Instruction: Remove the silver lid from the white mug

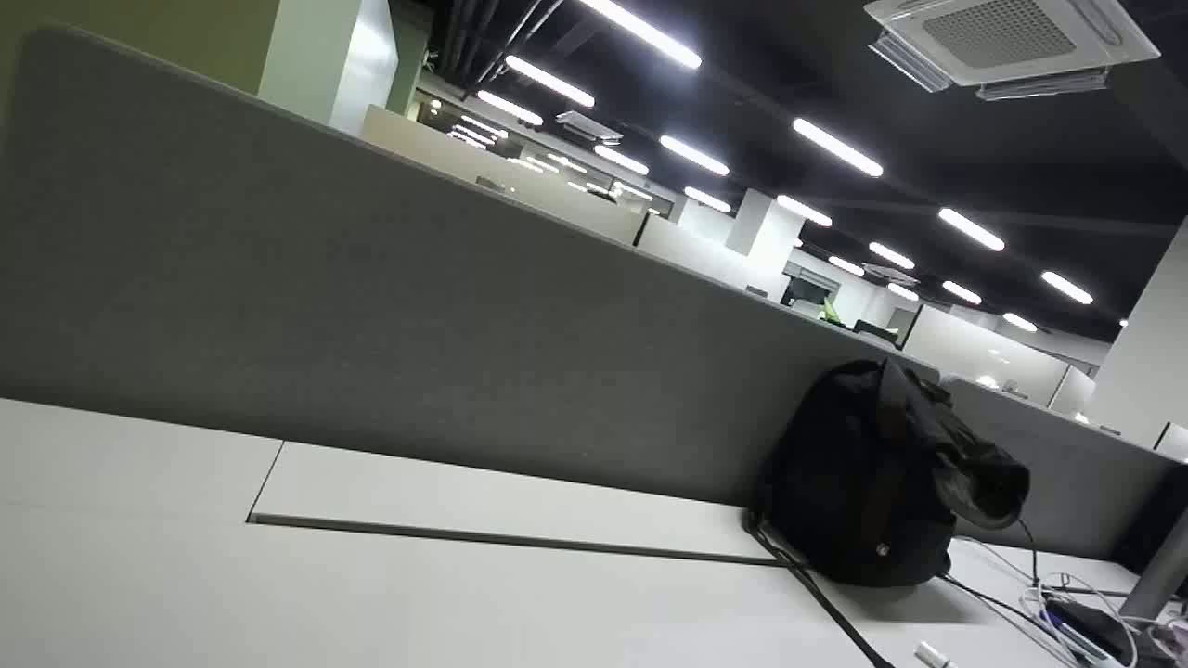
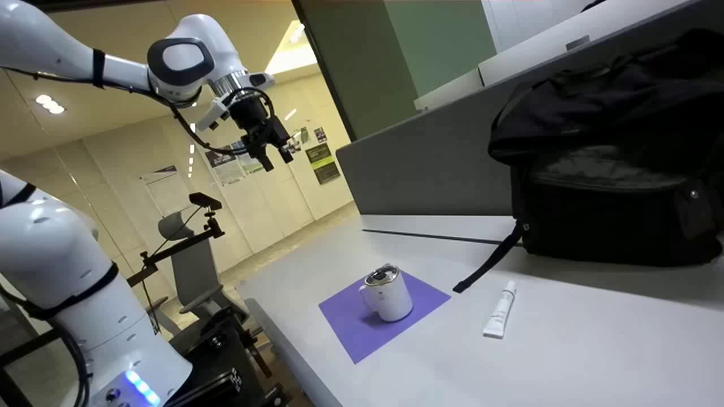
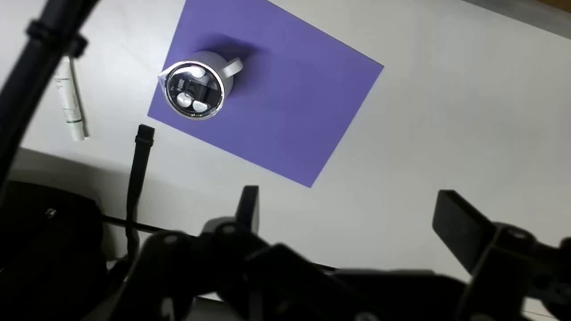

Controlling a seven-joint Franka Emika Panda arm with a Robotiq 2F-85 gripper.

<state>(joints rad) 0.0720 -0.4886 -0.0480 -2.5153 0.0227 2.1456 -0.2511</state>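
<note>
White mug (image 2: 391, 304) upright on a purple sheet (image 2: 362, 337), which lies flat on the pale table (image 2: 571, 350). Silver lid (image 2: 382, 275) seated on the mug's mouth: bright rim, glossy middle with dark and light patches (reflections there, finer detail hard to read). In the wrist view a clear-looking piece juts from the lid's left side and the handle (image 3: 233, 67) sits to the right; in an exterior view the handle is on the left.

Gripper (image 2: 278, 161) raised well above the tabletop, left of the mug and well apart from it, fingertips aimed down and a little to the right. Fingers (image 3: 461, 227) wide, tabletop showing through the gap between them, both well apart from mug and lid. Robot arm (image 2: 127, 73) extends in from the left.

White tube (image 2: 500, 311) lying flat to the right of the sheet, apart from it. Black backpack (image 2: 611, 186) at far right, standing on the table before the grey partition (image 2: 424, 169), visible in both exterior views; its strap (image 2: 491, 259) runs toward the near left and ends just beside a corner of the sheet. Office chair (image 2: 195, 271) at far left, beyond the arm; posters (image 2: 322, 164) on the wall behind.

In an exterior view: tangled cables (image 1: 1049, 608) on the table to the right of the backpack, a dark slot (image 1: 515, 540) running along the tabletop near the foot of the partition, strip lights (image 1: 650, 35) on the dark ceiling at far
</note>
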